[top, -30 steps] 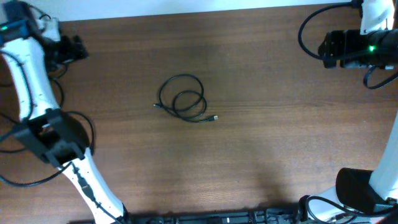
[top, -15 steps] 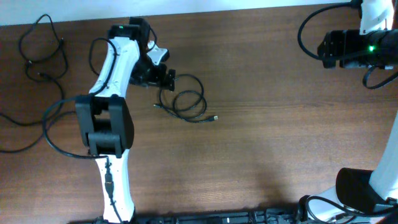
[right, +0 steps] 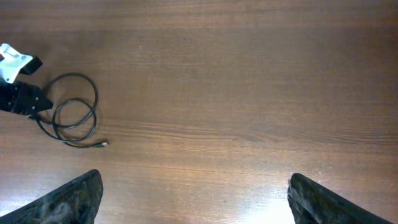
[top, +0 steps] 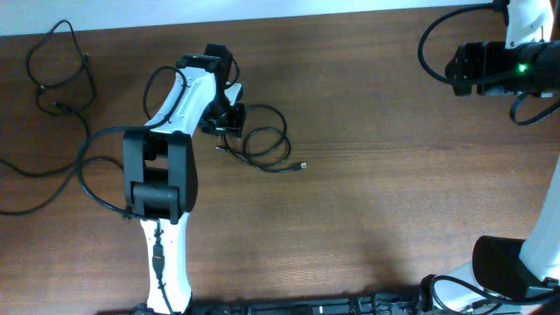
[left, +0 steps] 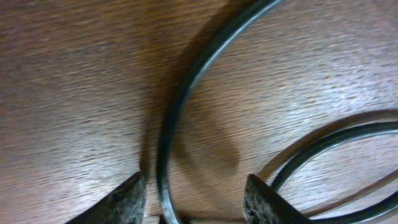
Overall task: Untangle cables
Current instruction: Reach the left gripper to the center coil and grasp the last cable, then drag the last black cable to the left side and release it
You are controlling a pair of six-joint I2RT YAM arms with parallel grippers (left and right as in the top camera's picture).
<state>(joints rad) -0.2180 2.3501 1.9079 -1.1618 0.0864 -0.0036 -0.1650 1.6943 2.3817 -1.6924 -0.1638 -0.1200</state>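
Jaws of the left gripper stand released, a dark fingertip on either side of a single strand of the coiled cable. The strand runs up between the tips toward 12 o'clock and nothing is clamped. In the left wrist view a second turn of the same cable curves in from 3 o'clock, and both turns lie flat on the wooden table.

From overhead, the left gripper sits at the 9 o'clock edge of the coil. The coiled cable lies a little toward 10 o'clock of the table's middle. It forms a larger loop with a smaller loop overlapping it on the 4 o'clock side. One small plug end trails out at 4 o'clock of the coil, and the other end pokes out at about 8 o'clock, just below the gripper.

Farther off, in the table's 10 o'clock corner, a second cable lies in a loose, open loop, well apart from the coil.

At the 2 o'clock corner the right gripper is well apart from both cables. Its jaws are spread wide, with the two fingers at the lower corners of the right wrist view, and they hold nothing.
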